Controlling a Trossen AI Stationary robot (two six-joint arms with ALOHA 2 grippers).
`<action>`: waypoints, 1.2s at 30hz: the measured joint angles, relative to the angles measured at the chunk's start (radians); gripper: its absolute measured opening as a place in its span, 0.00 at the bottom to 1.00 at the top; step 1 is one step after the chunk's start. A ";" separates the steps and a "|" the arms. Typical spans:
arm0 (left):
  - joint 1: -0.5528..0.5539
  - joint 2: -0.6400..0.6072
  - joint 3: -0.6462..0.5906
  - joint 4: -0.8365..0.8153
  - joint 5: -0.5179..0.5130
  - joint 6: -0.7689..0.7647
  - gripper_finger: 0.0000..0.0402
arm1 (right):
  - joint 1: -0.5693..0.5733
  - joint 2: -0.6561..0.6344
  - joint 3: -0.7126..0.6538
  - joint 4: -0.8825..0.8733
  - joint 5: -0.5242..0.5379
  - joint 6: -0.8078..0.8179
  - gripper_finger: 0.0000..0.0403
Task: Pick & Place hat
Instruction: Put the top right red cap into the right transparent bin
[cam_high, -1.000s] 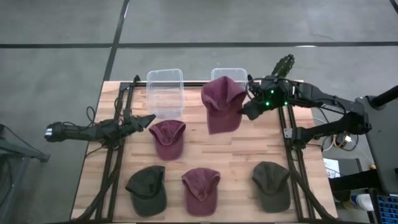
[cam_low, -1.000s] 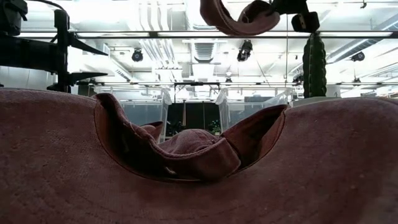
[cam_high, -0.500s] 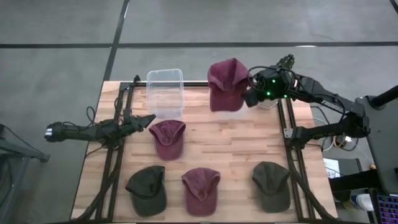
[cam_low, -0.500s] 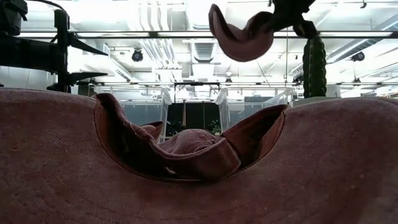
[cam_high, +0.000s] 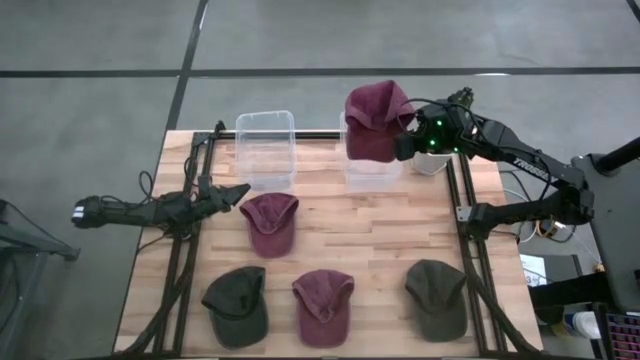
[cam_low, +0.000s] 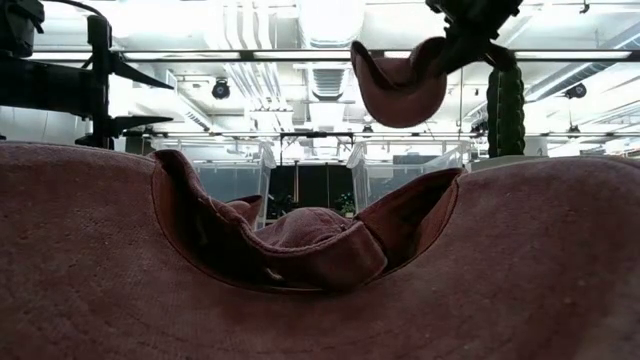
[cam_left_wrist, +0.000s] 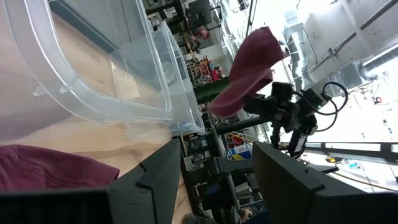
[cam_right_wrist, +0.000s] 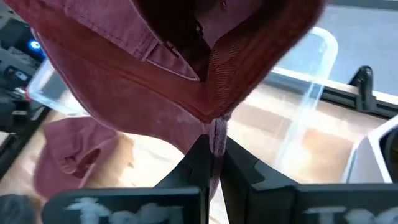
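A maroon hat (cam_high: 376, 120) hangs in the air over the right clear bin (cam_high: 372, 172) at the table's far edge; my right gripper (cam_high: 404, 144) is shut on it. In the low view this hat (cam_low: 400, 85) curves below the gripper (cam_low: 452, 48). My left gripper (cam_high: 241, 192) waits open near the table's left side, beside a second maroon hat (cam_high: 270, 222) that lies flat on the wood. In the left wrist view the carried hat (cam_left_wrist: 249, 62) shows far off. My right gripper pinches a rim edge of the maroon hat (cam_right_wrist: 217, 132) between its two fingers (cam_right_wrist: 198, 163). It comes at the hat slanting down from the table's right side. The hat is lifted clear and sags below and to the left of the fingers, over the bin.
An empty clear bin (cam_high: 265, 148) stands left of the right one. Two olive hats (cam_high: 237, 303) (cam_high: 438, 297) and a maroon hat (cam_high: 324, 305) lie along the near edge; the maroon hat (cam_low: 300, 250) fills the low view. Black rails (cam_high: 465, 215) run down both table sides.
My right gripper has carried the maroon hat toward the table's far edge and a little to the right, from over the wood beside the bin to above the right bin. The hat stayed in the hold and swung as it went.
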 joint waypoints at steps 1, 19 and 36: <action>0.000 0.000 0.000 0.000 0.000 0.000 0.48 | -0.003 0.000 -0.005 0.000 0.000 0.000 0.03; 0.000 0.000 0.000 0.000 0.000 -0.023 0.48 | -0.033 0.000 -0.208 0.159 0.003 0.025 0.03; 0.000 0.000 0.000 0.000 0.000 -0.029 0.48 | -0.040 0.000 -0.277 0.218 -0.004 0.064 0.03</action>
